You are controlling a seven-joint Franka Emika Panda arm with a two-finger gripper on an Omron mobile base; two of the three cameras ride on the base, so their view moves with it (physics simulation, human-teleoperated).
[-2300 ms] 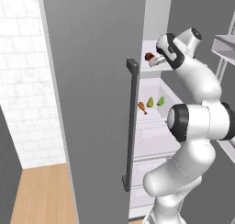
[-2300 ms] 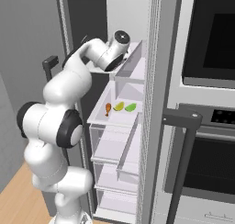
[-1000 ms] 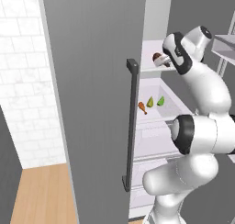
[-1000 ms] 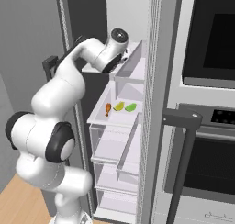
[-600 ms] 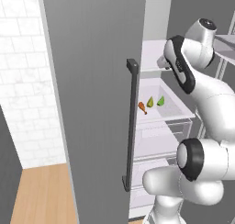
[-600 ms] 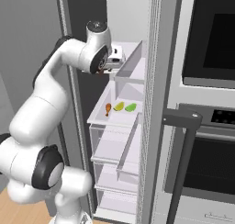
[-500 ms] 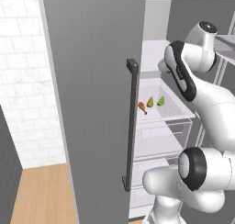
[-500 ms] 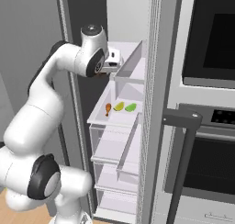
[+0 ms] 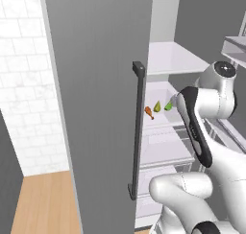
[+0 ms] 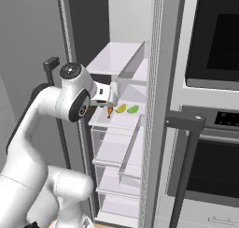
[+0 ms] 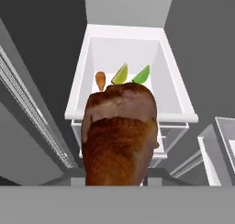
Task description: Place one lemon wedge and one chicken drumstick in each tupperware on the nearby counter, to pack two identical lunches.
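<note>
while the open fridge (image 10: 116, 59) takes up the middle of both base views, with its tall grey door (image 9: 96, 108) swung out on the left and the oven stack (image 10: 210, 105) on the right, the white arm (image 10: 42, 129) reaches in at the height of the middle shelf (image 10: 121, 122).

on that shelf, toward its front, lie a second drumstick (image 11: 100, 79) at the left, a yellow lemon wedge (image 11: 120, 74) in the middle and a greener wedge (image 11: 142, 74) at the right, all close together.

the gripper (image 10: 111, 97) is clenched on a chicken drumstick (image 11: 120, 138): in the hand view the browned meat fills the space between the finger tips and hides them, its long axis running straight out along the gripper toward the shelf. in the right base view the hand sits just in front of the shelf's near left corner, level with the food.

the relation that matters now, as i judge it: neither tupperware nor the wooden counter appears in any of these views, so the drop spot lies somewhere away from the fridge interior the hand faces. the held piece points into the fridge; the next move calls for backing out between door and shelf edge and turning toward the counter, keeping the grip firm.
</note>
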